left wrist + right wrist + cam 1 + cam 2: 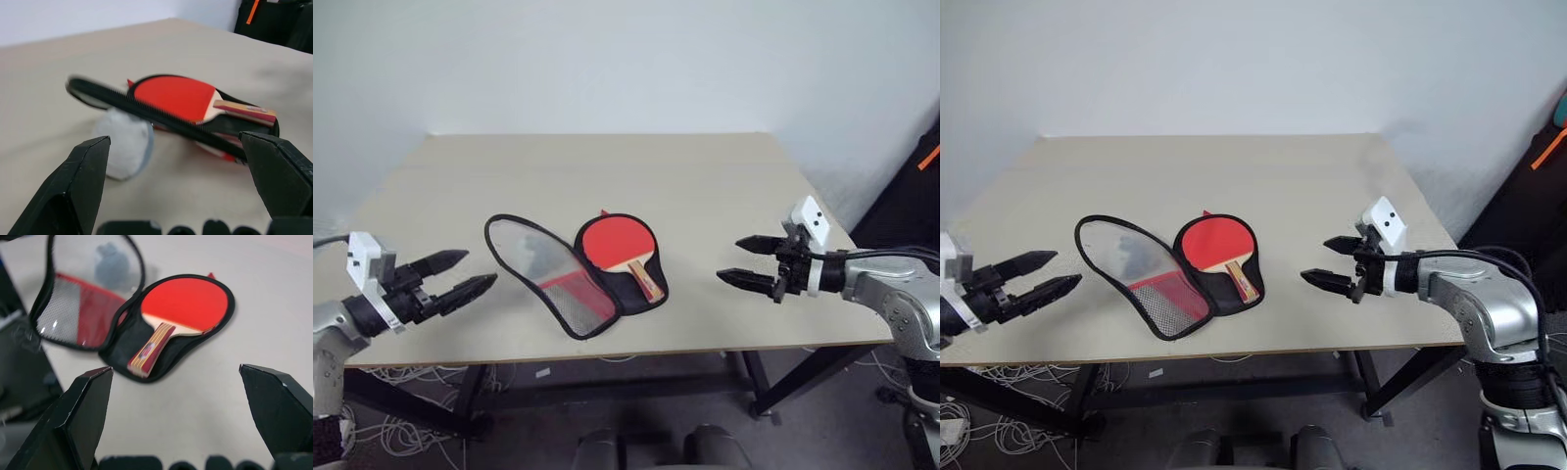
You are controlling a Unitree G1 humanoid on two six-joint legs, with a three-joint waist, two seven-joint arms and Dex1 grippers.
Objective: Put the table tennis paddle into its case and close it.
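The case (543,274) lies unzipped and spread open near the table's front edge, its lid flap with mesh pocket folded out to the left. The table tennis paddle (619,243) rests in the case's black right half, red face up and wooden handle toward the front edge. My left gripper (480,269) hovers open to the left of the flap, pointing at it, with nothing held. To the right of the case my right gripper (729,259) hangs open and empty, clear of the paddle. The left wrist view shows the flap's zipper rim (146,113) in front of the paddle (176,95).
The beige table (607,166) has bare room behind and on both sides of the case. A small whitish-blue rounded object (124,144) lies behind the clear flap. Cables (401,377) trail on the floor under the table. Dark equipment (911,196) stands at the right.
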